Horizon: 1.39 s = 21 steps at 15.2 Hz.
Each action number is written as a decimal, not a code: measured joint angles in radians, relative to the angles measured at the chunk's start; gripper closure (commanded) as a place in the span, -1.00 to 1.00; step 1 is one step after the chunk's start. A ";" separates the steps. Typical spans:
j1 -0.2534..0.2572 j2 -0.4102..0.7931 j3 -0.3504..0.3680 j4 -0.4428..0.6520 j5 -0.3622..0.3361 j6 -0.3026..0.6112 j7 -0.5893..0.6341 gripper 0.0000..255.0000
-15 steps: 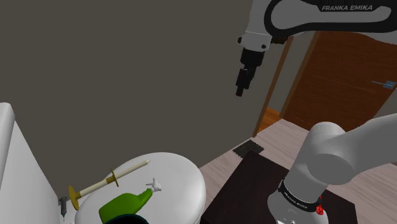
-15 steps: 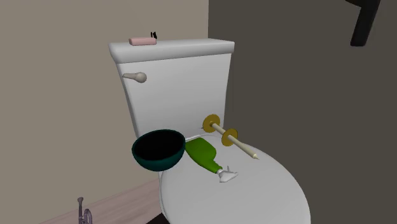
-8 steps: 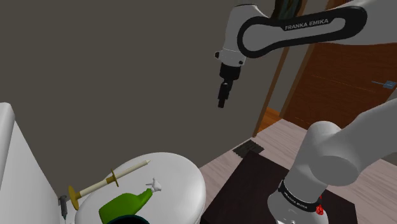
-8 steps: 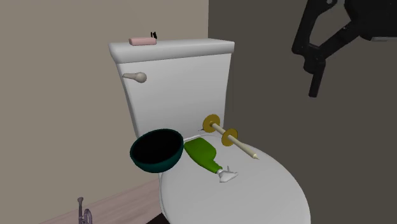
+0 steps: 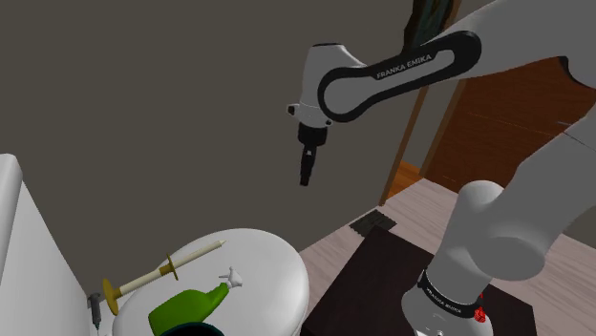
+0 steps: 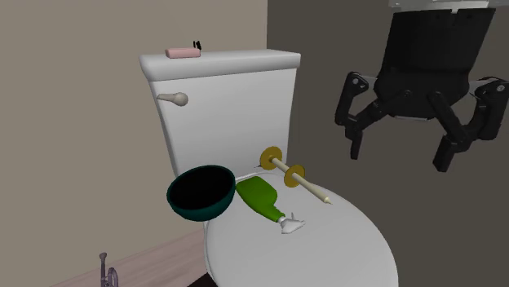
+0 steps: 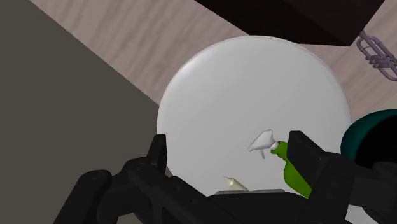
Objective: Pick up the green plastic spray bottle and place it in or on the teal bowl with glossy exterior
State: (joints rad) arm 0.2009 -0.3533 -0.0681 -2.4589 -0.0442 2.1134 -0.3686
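Walls meet behind a white toilet: a beige wall [image 6: 65, 122] on the second exterior view's left, a dark grey wall [image 6: 326, 49] on its right. The toilet's closed lid [image 6: 326, 253] is the working surface. On it the green spray bottle [image 6: 259, 196] lies on its side, its white nozzle [image 6: 289, 223] pointing away from the tank [image 6: 228, 106]. A stick with yellow discs [image 6: 294, 174] lies just beside it. The teal bowl [image 6: 202, 192] sits at the lid's edge, close against the bottle's base. A pink bar [image 6: 183, 52] rests on the tank top, and a metal trumpet [image 6: 107, 274] stands low by the beige wall. In the shoulder view a brown door [image 5: 516, 124] and pale plank floor [image 5: 420, 205] show beyond the dark stand [image 5: 382, 277]. The jaws hang released in the air well above the lid, fingers [image 6: 356, 148] wide apart, holding nothing.
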 measured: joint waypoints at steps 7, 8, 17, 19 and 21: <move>0.069 0.232 0.024 0.065 0.035 0.161 -0.126 -1.00; 0.080 0.269 0.033 0.079 0.040 0.182 -0.138 -1.00; 0.142 0.554 0.098 0.202 0.060 0.336 -0.282 -1.00; 0.152 0.610 0.114 0.230 0.057 0.361 -0.311 -1.00; 0.166 0.666 0.131 0.251 0.051 0.395 -0.333 -1.00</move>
State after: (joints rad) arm 0.3670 0.3130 0.0630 -2.2084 0.0069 2.5082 -0.7020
